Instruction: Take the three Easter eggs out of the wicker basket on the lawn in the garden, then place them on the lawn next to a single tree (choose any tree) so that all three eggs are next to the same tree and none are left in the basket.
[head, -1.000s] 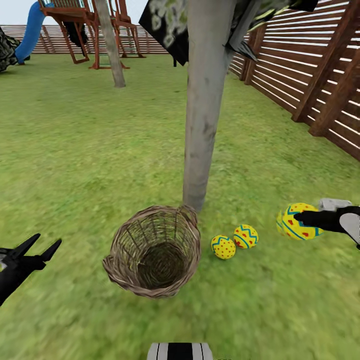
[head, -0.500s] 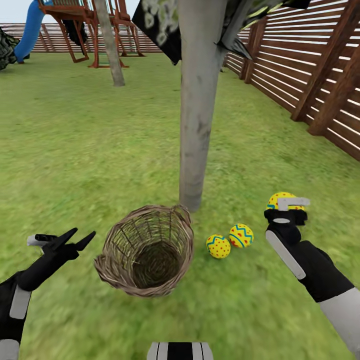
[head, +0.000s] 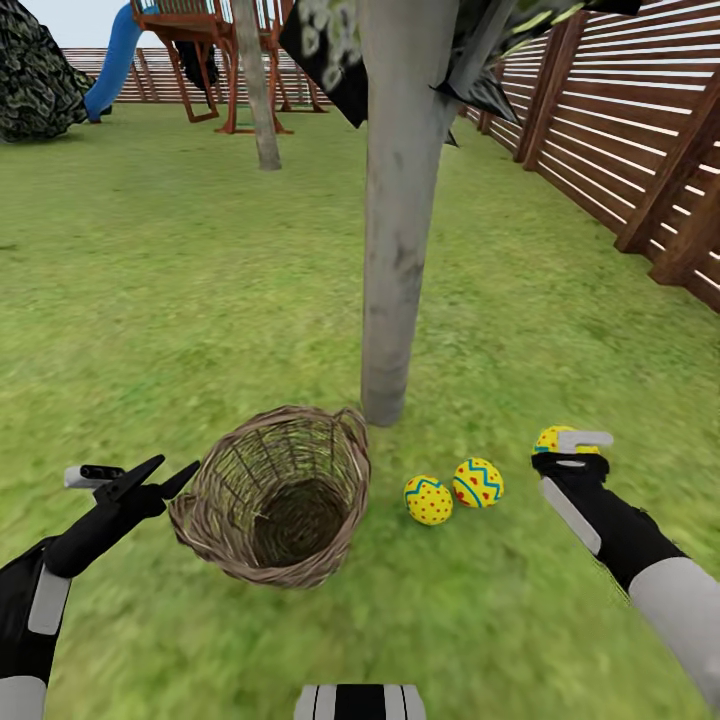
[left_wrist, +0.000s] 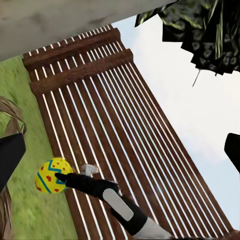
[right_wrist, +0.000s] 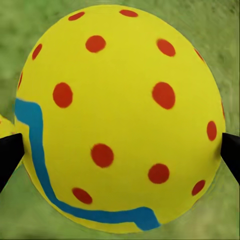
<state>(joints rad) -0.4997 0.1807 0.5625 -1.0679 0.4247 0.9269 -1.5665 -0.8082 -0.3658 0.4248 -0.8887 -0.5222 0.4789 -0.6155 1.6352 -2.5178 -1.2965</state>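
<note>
fingers of the right gripper (head: 565, 442) clamp a third egg (right_wrist: 120, 117), smooth yellow with red dots and a blue zigzag band, held right of the tree (head: 400, 200). left fingers (head: 150, 478) are spread, holding nothing, beside the wicker basket (head: 275, 495), whose open brown weave stands upright on the patchy lawn (head: 200, 300). two eggs (head: 453, 491) rest touching near the pale grey trunk. since a second ago the right arm has swung in lower and the left has risen.

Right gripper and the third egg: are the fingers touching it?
Touching. In the right wrist view both dark fingers press against opposite sides of the egg; the left wrist view shows the right gripper holding it clear of the grass.
</note>
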